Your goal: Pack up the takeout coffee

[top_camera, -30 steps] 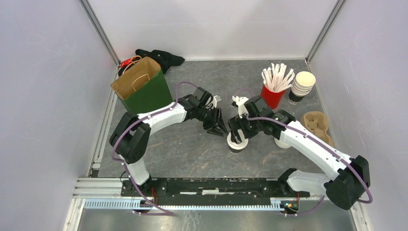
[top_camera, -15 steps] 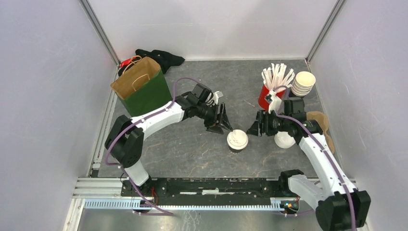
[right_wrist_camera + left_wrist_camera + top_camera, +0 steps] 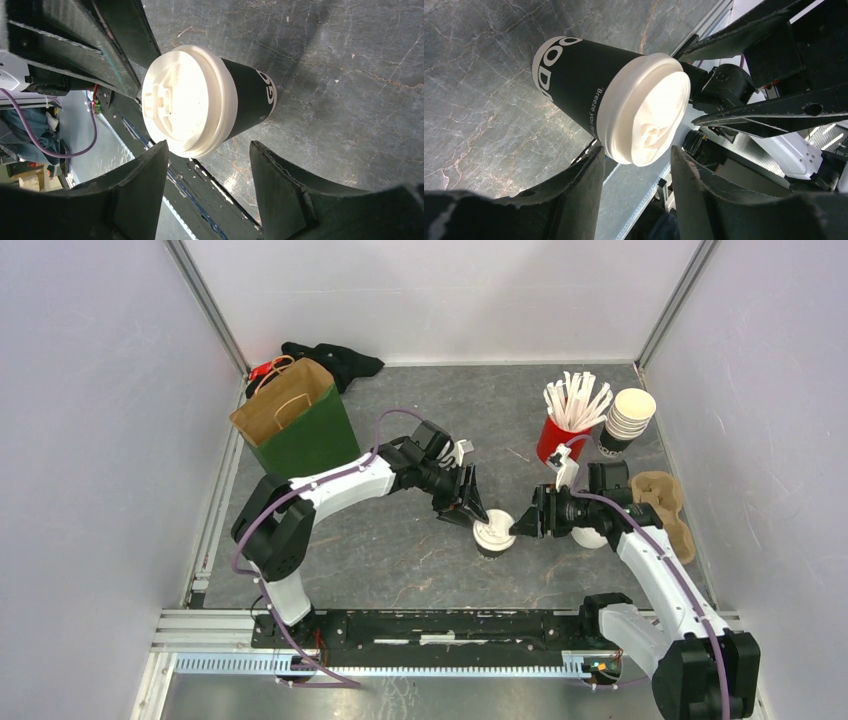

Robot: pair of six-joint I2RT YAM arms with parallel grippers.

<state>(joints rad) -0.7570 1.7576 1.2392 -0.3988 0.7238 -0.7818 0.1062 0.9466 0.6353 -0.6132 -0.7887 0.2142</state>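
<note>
One takeout coffee point(image 3: 493, 536), a dark cup with a white lid, stands upright at the table's middle. My left gripper point(image 3: 476, 516) is open just to its upper left. My right gripper point(image 3: 517, 527) is open just to its right. In the left wrist view the cup point(image 3: 574, 82) lies just beyond the open left gripper point(image 3: 636, 152), its lid rim close to one fingertip. In the right wrist view the lid point(image 3: 187, 100) sits just past the open right gripper point(image 3: 209, 146). Neither holds it. A second white lid point(image 3: 592, 537) shows behind the right arm, with whatever is under it hidden.
A green and brown paper bag point(image 3: 296, 416) stands open at the back left, with black cloth point(image 3: 333, 361) behind it. A red cup of stirrers point(image 3: 566, 432) and a stack of lidless cups point(image 3: 628, 417) stand at the back right. A brown cardboard carrier point(image 3: 663, 497) lies at the right edge.
The right gripper let go of the lidded cup, drew back to the right, then came back left with narrower jaws. The left gripper opened and stayed close to the cup.
</note>
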